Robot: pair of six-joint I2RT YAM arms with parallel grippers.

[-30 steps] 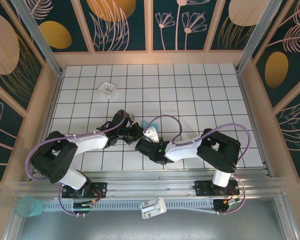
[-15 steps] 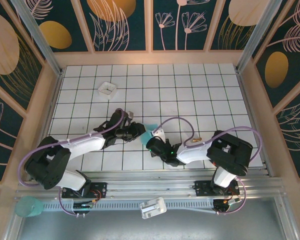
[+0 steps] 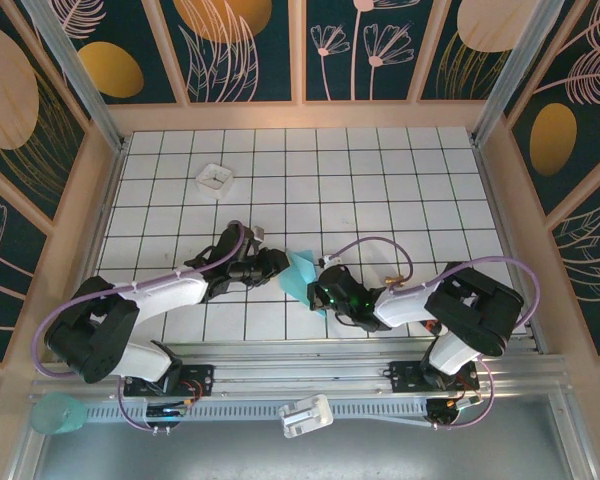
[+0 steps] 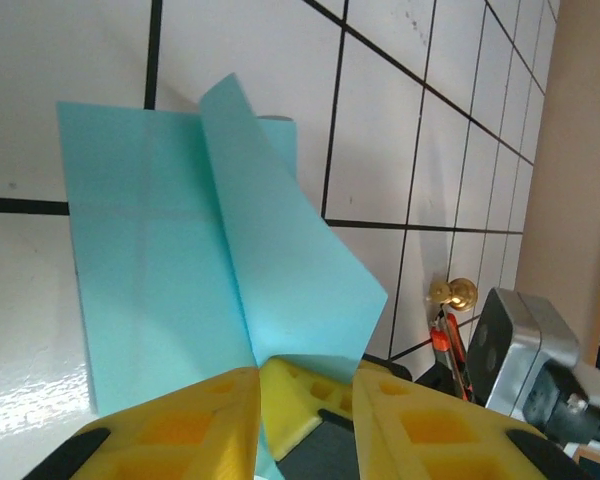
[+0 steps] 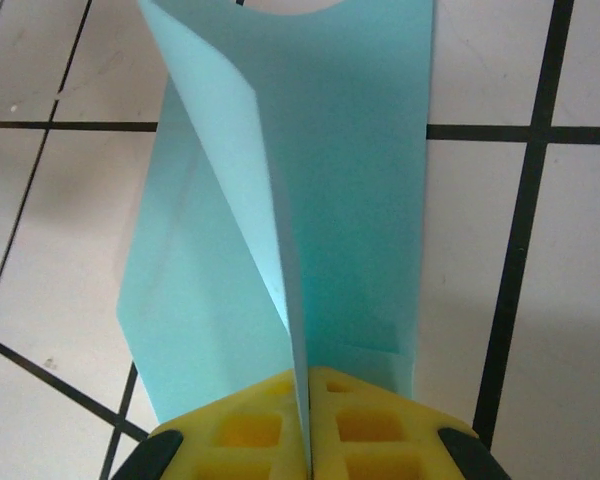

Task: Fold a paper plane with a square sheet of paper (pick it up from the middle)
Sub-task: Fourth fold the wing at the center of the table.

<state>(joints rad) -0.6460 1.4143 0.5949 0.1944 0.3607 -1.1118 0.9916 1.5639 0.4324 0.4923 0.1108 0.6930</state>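
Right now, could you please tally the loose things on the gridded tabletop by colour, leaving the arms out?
Turquoise: 1, the sheet of paper, partly folded
White: 1, the small square tray
Gold: 1, the small knob
Red and black: 1, the tool
Total: 4

— What do you look like?
— My left arm (image 3: 170,290) and right arm (image 3: 412,305): white shells, black joints, lilac cables (image 3: 365,243) looping alongside.
— Your claws?
— Left claw (image 4: 302,378), right claw (image 5: 307,380): yellow fingers (image 4: 170,430) with square pockets, plus a green light (image 3: 352,297).
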